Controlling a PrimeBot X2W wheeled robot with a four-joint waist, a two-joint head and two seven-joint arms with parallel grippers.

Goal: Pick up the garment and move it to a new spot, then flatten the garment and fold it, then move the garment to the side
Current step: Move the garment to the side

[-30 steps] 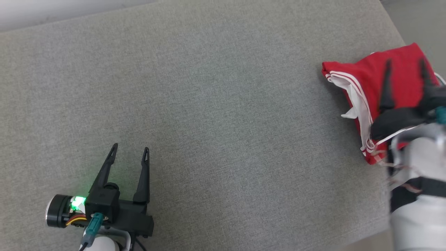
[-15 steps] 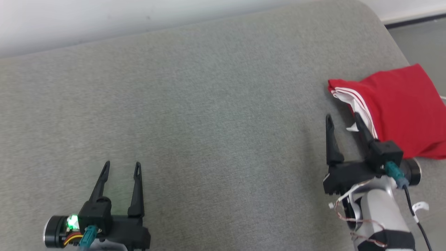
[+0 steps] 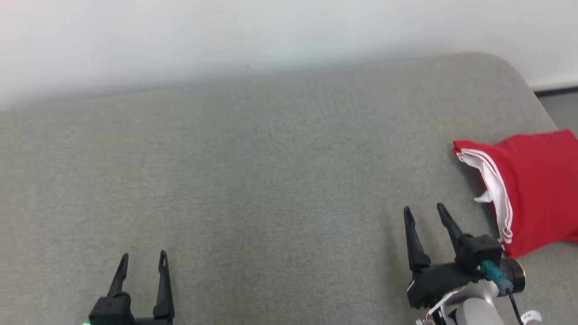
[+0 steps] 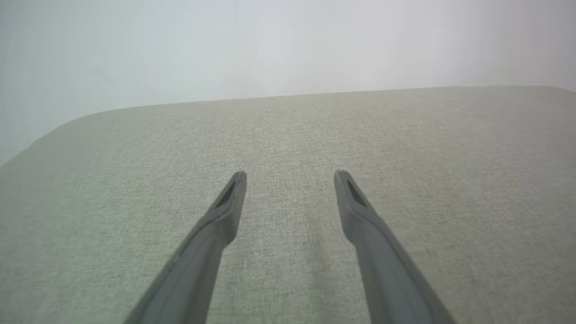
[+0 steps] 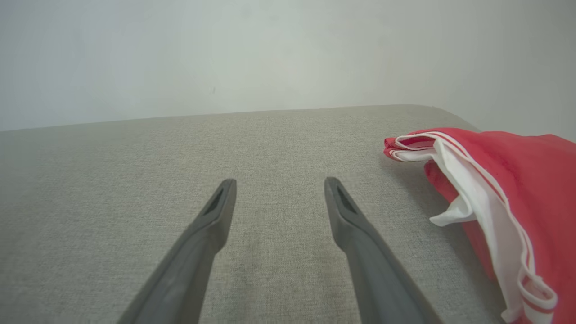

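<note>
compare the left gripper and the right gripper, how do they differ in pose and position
The right gripper sits close beside the folded red garment; the left gripper is far across the grey cushion from it. In the head view the right gripper's fingers lean leftward, while the left gripper's point nearly straight up. Both are open and empty.

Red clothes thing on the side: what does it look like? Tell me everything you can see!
The garment is soft red fabric with white parts and thin red-and-white stripes along one edge. It is folded into a thick bundle, with its layered edges facing the middle and one white corner poking out. It lies at the right end of the gray fabric surface and runs past the edge of the head view. Nothing holds it: the right gripper is open beside it, not touching.
</note>
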